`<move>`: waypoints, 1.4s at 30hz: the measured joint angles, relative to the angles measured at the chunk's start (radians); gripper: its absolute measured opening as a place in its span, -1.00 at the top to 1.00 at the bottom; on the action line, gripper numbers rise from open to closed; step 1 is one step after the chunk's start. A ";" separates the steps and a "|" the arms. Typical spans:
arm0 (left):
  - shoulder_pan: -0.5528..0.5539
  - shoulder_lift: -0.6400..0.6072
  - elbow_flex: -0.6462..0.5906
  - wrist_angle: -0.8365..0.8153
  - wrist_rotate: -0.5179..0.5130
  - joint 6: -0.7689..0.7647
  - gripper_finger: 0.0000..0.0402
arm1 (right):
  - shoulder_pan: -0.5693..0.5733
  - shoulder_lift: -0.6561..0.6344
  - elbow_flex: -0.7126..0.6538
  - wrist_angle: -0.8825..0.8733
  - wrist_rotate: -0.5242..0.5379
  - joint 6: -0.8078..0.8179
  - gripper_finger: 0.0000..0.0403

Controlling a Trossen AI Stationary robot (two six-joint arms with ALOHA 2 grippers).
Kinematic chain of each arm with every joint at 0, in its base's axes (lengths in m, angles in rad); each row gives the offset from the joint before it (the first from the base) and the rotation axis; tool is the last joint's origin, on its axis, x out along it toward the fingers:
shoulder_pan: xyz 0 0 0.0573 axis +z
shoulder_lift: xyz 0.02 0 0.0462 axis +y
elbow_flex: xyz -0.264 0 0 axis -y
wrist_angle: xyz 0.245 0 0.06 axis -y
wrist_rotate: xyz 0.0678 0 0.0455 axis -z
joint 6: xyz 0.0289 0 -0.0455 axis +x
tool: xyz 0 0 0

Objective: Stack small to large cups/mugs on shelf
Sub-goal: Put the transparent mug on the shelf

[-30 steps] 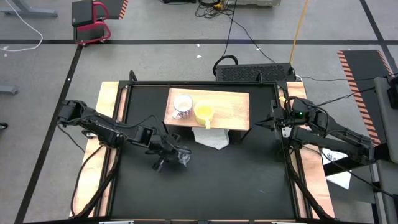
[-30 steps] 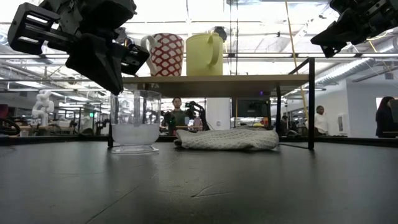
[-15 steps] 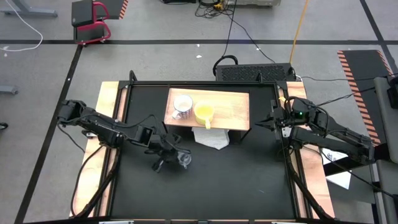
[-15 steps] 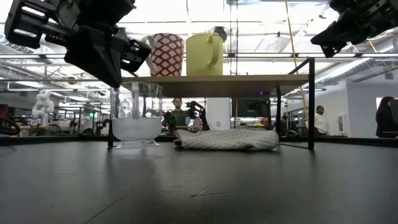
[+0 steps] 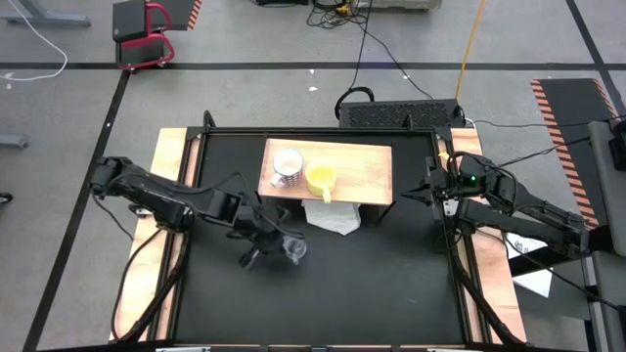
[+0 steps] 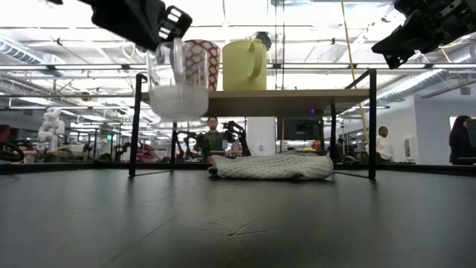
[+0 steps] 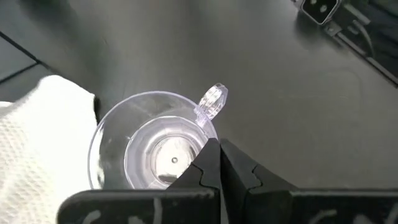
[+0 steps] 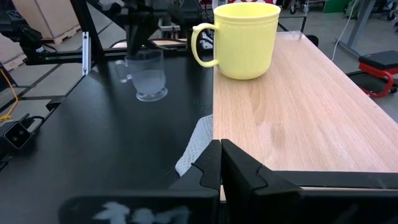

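1. Clear glass cup (image 6: 177,88) hangs off the desk (image 5: 372,284), clamped at its rim by the closed jaws of the left gripper (image 5: 277,238), in front of the shelf (image 5: 367,171) and about level with its top in the low view.
2. Relative to the shelf: the patterned white mug (image 5: 287,168) and the yellow mug (image 5: 320,177) stand side by side on its left half, upright, handles showing; the right half is bare board.
3. Progress, as I judge it: two of three vessels sit on the shelf, the glass is lifted but not placed, and nothing is nested yet, so any stacking remains to be done.
4. The glass is small, transparent and thick-based, with a little loop handle (image 7: 212,101); its lower part looks frosted in the low view.
5. A white cloth (image 5: 333,217) lies on the desk, partly under the shelf's front edge.
6. The right gripper (image 5: 436,192) waits beside the shelf's right end, jaws closed on nothing.
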 joint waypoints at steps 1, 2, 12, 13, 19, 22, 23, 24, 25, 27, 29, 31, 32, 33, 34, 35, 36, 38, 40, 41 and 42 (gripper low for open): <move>0.000 0.000 0.015 -0.017 -0.004 0.005 1.00 | 0.000 0.000 0.000 0.000 0.000 0.000 1.00; 0.000 0.000 0.028 -0.033 -0.013 0.010 1.00 | 0.000 0.000 0.000 0.000 0.000 0.000 1.00; 0.009 -0.031 0.067 -0.056 -0.028 0.058 1.00 | 0.000 0.000 0.000 0.000 0.000 0.000 1.00; 0.009 -0.038 0.066 -0.065 -0.028 0.057 1.00 | 0.000 0.000 0.000 0.000 0.000 0.000 1.00; 0.008 -0.092 0.065 -0.072 -0.028 0.067 1.00 | 0.000 0.000 0.000 0.000 0.000 0.000 1.00; 0.008 -0.130 0.065 -0.074 -0.029 0.073 1.00 | 0.000 0.000 0.000 0.000 0.000 0.000 1.00; 0.008 -0.143 0.065 -0.068 -0.029 0.073 1.00 | 0.000 0.000 0.000 0.000 0.000 0.000 1.00; 0.008 -0.157 0.065 -0.058 -0.029 0.074 1.00 | 0.000 0.000 0.000 0.000 0.000 0.000 1.00; 0.008 -0.171 0.065 -0.060 -0.029 0.075 1.00 | 0.000 0.000 0.000 -0.001 0.000 0.000 1.00; 0.008 -0.194 0.065 -0.070 -0.023 0.076 1.00 | 0.000 0.000 0.000 0.000 0.000 0.000 1.00; 0.009 -0.218 0.065 -0.080 -0.024 0.076 1.00 | 0.000 0.000 0.000 -0.001 0.000 0.000 1.00; 0.014 -0.241 0.065 -0.098 -0.031 0.075 1.00 | 0.000 0.000 0.000 0.000 0.000 0.000 1.00; 0.017 -0.251 0.065 -0.095 -0.032 0.072 1.00 | 0.000 0.000 0.000 0.000 0.000 0.000 1.00; 0.018 -0.261 0.065 -0.100 -0.036 0.072 1.00 | 0.000 0.000 0.000 -0.001 0.000 0.000 1.00; 0.019 -0.267 0.065 -0.108 -0.036 0.070 1.00 | 0.000 0.000 0.000 -0.001 0.000 0.000 1.00; 0.020 -0.269 0.065 -0.107 -0.037 0.068 1.00 | 0.000 0.000 0.000 0.000 0.000 0.000 1.00; 0.020 -0.272 0.065 -0.103 -0.037 0.068 1.00 | 0.000 0.000 0.000 0.000 0.000 0.000 1.00; 0.020 -0.273 0.065 -0.112 -0.037 0.068 1.00 | 0.000 0.000 0.000 -0.001 0.000 0.000 1.00; 0.020 -0.275 0.065 -0.111 -0.037 0.068 1.00 | 0.000 0.000 0.000 -0.001 0.000 0.000 1.00; 0.020 -0.275 0.065 -0.111 -0.038 0.068 1.00 | 0.000 0.000 0.000 -0.001 0.000 0.000 1.00; 0.020 -0.275 0.065 -0.112 -0.043 0.068 1.00 | 0.000 0.000 0.000 0.000 0.000 0.000 1.00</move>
